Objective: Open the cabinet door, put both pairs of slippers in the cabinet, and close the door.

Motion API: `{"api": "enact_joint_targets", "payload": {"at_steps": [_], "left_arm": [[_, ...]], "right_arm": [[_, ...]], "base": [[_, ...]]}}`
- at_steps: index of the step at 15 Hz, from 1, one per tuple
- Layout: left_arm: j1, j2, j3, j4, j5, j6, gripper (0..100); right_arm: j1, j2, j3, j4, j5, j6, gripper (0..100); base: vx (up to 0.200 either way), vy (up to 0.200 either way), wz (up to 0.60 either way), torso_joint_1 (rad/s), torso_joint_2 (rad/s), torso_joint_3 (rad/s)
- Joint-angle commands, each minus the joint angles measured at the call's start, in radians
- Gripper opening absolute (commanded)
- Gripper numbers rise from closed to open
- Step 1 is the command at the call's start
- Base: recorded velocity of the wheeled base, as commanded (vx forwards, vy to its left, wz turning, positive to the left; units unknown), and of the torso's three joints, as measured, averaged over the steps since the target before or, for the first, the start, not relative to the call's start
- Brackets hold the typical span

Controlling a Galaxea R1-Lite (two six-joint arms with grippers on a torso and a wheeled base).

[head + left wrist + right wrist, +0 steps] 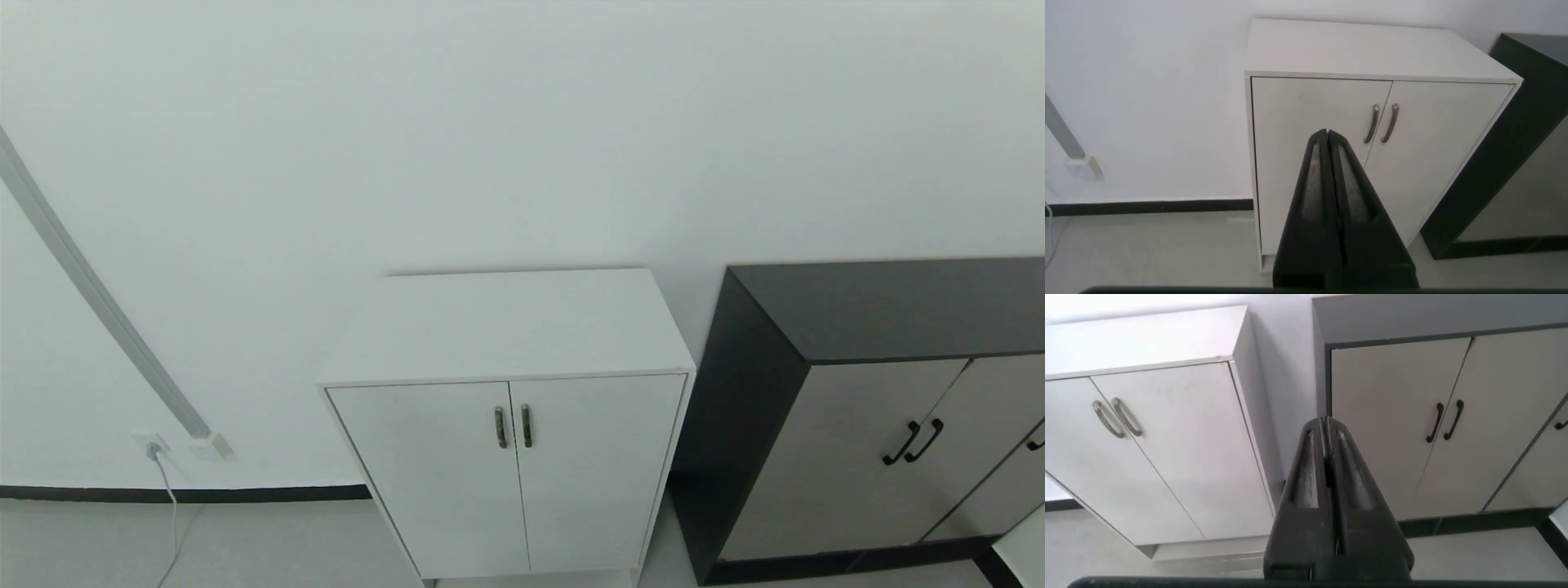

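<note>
Left claw (1327, 137) and right claw (1327, 425) are both pressed together, on the near side of the white cabinet (506, 327), which stands shut against the far wall. Its 2 handles (500, 427) (slim rigid bars) flank the centre seam. The door looks light and should swing easily if pinched mid-bar.

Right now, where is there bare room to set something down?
The white cabinet has a bare top, and the floor between it and the cable is bare. Crowded: the narrow gap beside the dark cabinet.

White cabinet (506, 441), both doors closed, against the wall (522, 131), just beside a black-framed cabinet (849, 441) to the right
</note>
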Motion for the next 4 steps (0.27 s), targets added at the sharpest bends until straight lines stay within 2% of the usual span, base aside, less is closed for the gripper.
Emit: {"api": "enact_joint_targets", "payload": {"at_steps": [1, 4], "left_arm": [[0.000, 0.000, 0.000, 0.000, 0.000, 0.000, 0], [0.000, 0.000, 0.000, -0.001, 0.000, 0.000, 0]], "right_arm": [[0.000, 0.001, 0.000, -0.001, 0.001, -0.002, 0], [0.000, 0.001, 0.000, 0.001, 0.003, -0.011, 0]], "base": [[0.000, 0.000, 0.00, 0.000, 0.00, 0.000], [0.000, 0.000, 0.00, 0.000, 0.00, 0.000]]}}
